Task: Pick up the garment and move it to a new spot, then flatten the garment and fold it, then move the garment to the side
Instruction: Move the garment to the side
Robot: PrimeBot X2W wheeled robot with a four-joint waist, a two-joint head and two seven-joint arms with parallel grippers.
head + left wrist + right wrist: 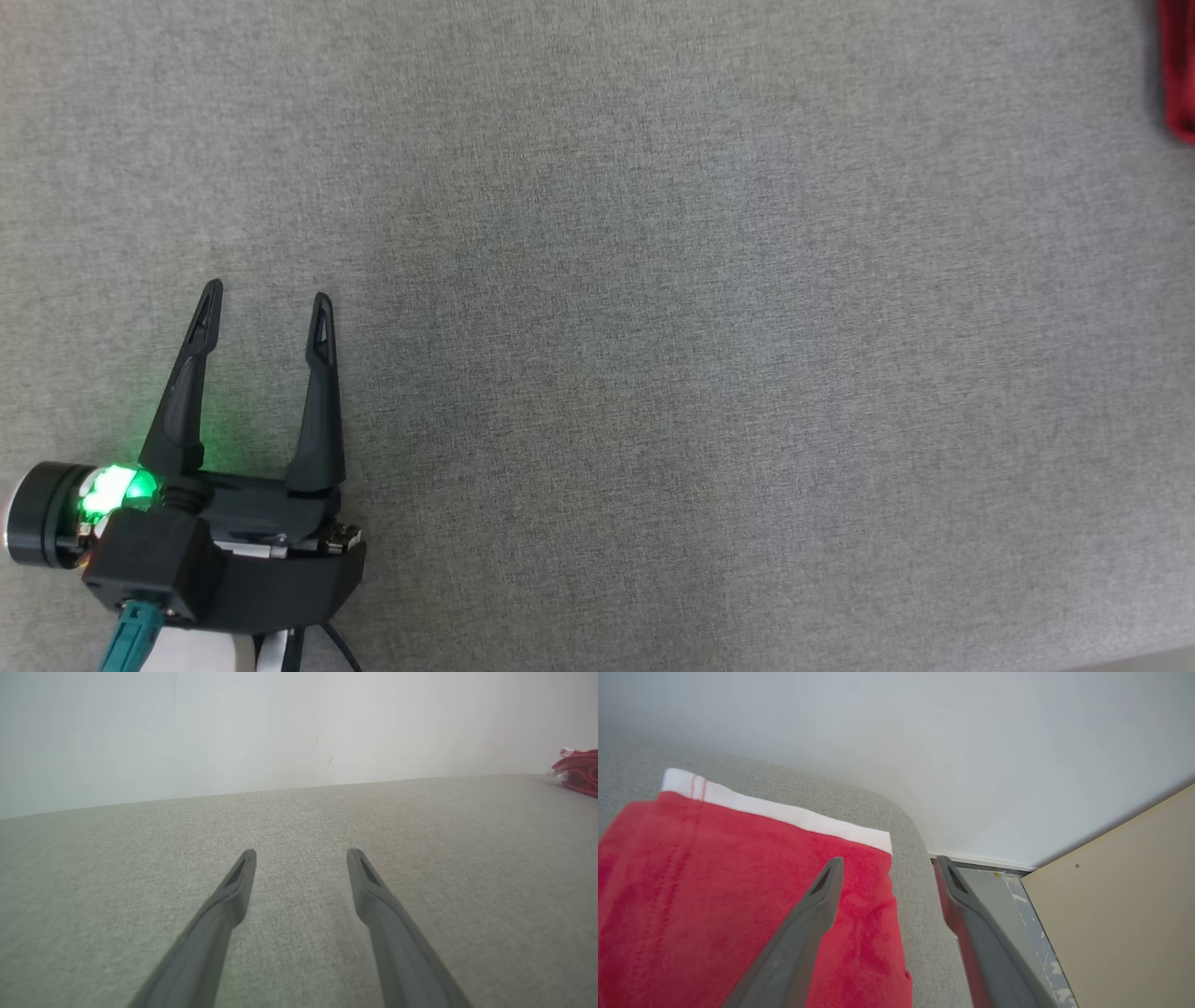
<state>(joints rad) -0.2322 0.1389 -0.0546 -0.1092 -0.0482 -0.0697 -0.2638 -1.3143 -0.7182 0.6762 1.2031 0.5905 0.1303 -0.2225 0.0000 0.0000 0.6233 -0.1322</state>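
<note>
At the far right edge of the grey fabric-covered surface point(653, 327), close to its rounded corner, the red garment point(714, 896) with a white band along one side lay flat. The right gripper point(889, 859) stood over the garment's outer edge, its two fingers spread apart with nothing between them. Toward the surface's near left edge, well apart from the garment, the left gripper point(268, 292) hung over bare fabric, fingers likewise spread and empty, a green light point(117, 487) glowing at its wrist.
</note>
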